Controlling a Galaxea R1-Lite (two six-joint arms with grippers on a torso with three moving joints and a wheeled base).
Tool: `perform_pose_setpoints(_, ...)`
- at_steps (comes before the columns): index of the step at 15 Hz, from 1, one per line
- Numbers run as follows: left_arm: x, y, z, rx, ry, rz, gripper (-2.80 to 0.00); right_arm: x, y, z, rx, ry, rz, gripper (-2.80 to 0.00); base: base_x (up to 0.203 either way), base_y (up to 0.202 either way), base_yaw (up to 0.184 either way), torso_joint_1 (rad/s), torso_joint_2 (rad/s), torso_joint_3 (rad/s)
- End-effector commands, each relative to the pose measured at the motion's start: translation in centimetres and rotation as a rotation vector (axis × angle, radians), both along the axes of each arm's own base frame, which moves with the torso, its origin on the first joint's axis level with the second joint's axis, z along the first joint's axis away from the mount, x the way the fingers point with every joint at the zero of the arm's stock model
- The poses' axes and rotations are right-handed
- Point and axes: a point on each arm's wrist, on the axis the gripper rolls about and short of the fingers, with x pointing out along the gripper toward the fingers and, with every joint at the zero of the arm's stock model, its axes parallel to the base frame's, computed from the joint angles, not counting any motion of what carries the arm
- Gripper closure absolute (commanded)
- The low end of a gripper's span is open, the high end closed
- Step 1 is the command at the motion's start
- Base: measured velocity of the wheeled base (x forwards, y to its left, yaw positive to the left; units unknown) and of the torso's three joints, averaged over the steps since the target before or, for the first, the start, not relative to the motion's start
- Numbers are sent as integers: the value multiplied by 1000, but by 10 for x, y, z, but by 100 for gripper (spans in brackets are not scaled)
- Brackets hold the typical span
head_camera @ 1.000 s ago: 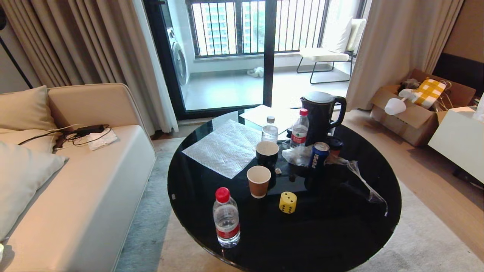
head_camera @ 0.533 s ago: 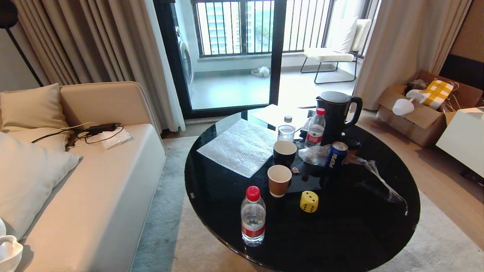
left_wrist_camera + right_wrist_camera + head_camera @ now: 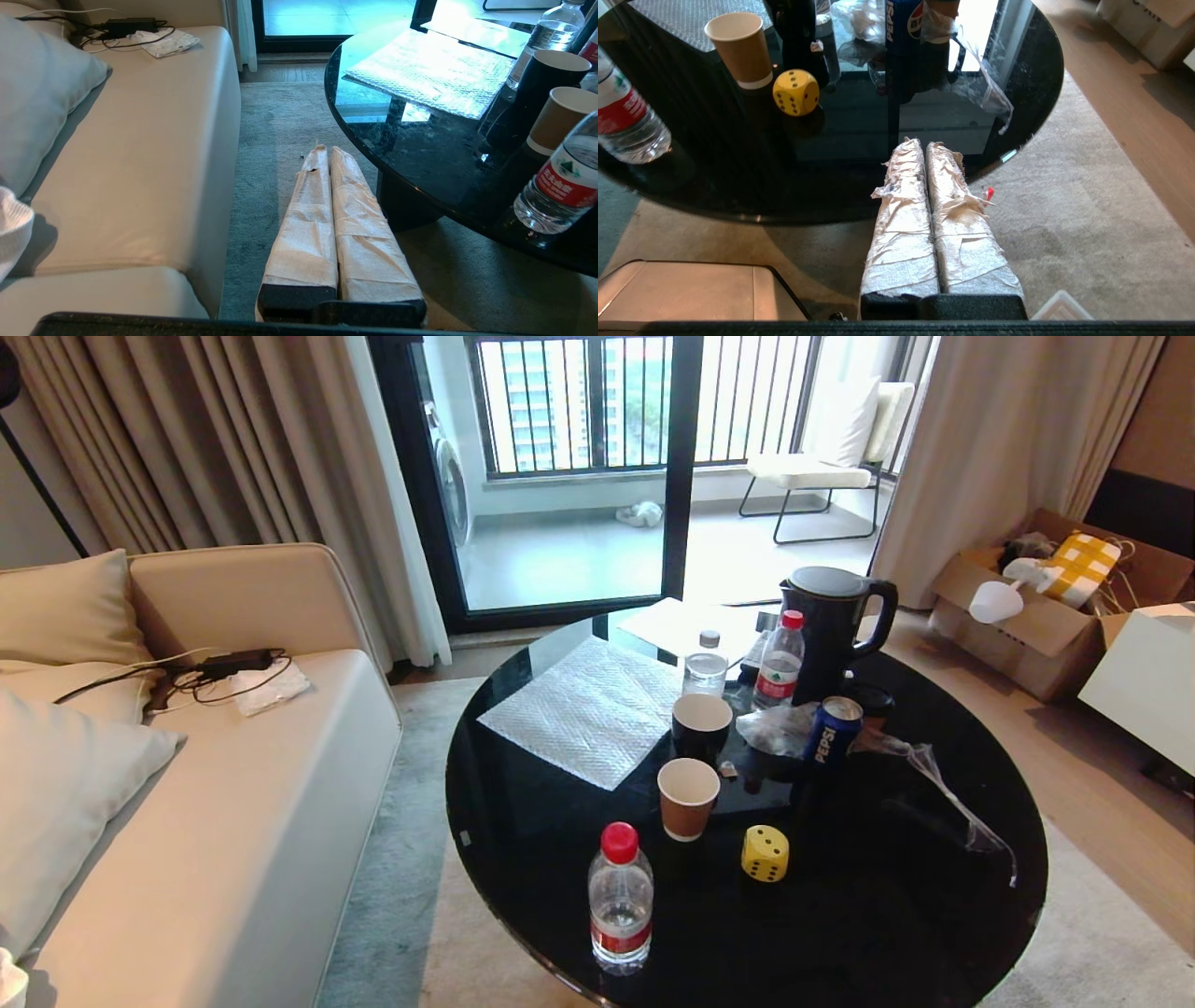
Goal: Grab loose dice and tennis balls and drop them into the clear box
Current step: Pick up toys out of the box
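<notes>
While nothing is yet grasped, still at the approach step: left hand (image 3: 331, 154) and right hand (image 3: 925, 147) both clenched empty, short of the surface (image 3: 523, 821). Yellow die (image 3: 765, 853) beside the paper cup (image 3: 688, 797), upright, a cube with no long axis. Next: reach, open, straddle opposite faces.

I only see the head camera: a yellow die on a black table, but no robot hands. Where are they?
Observer: The left gripper is shut, over carpet between the sofa and the table.
Visitor: And the other?
Observer: The right gripper is shut too, just off the table's rim, the yellow die ahead of it.
Visitor: Any clear box?
Observer: Only a pale translucent corner on the carpet near it; I cannot tell what.
</notes>
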Motion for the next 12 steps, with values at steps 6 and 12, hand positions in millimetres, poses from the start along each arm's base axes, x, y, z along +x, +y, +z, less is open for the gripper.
perform_pose_setpoints(6,0,0,0,-5,1,1,0,0,0,0,0,3,1,0,20,0,0,0,1,1)
perform_pose_setpoints(12,0,0,-1,-5,3,1,0,0,0,0,-1,3,-1,0,0,0,0,1,2,-47)
